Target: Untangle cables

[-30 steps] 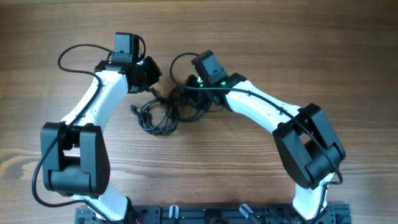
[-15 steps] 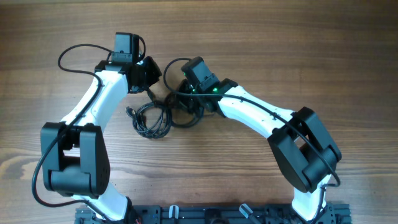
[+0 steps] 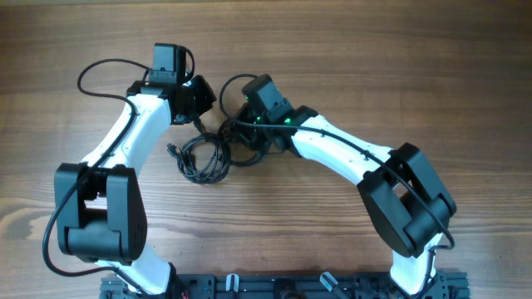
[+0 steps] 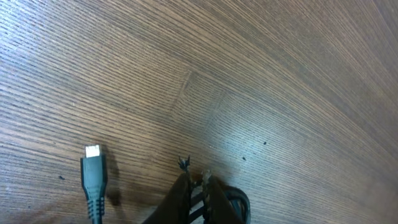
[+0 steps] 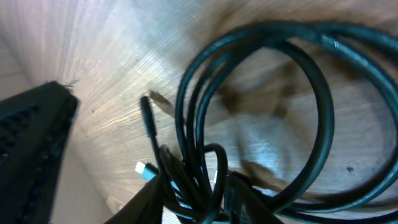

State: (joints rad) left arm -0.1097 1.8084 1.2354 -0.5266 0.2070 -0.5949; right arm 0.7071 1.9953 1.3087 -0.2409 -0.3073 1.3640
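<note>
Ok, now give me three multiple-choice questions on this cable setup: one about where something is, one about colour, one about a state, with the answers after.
1. Where do the cables lie?
A) on the table, between the left gripper and the right gripper
B) hanging off the table edge
C) draped over an arm's elbow

2. What colour are the cables?
A) white
B) black
C) red

3. How do the left gripper's jaws stand?
A) wide open
B) shut
C) hidden in every view

Answers:
1 A: the overhead view shows the cables on the wood between both grippers.
2 B: the cables look black from overhead.
3 B: the left wrist view shows the fingertips pressed together.
</note>
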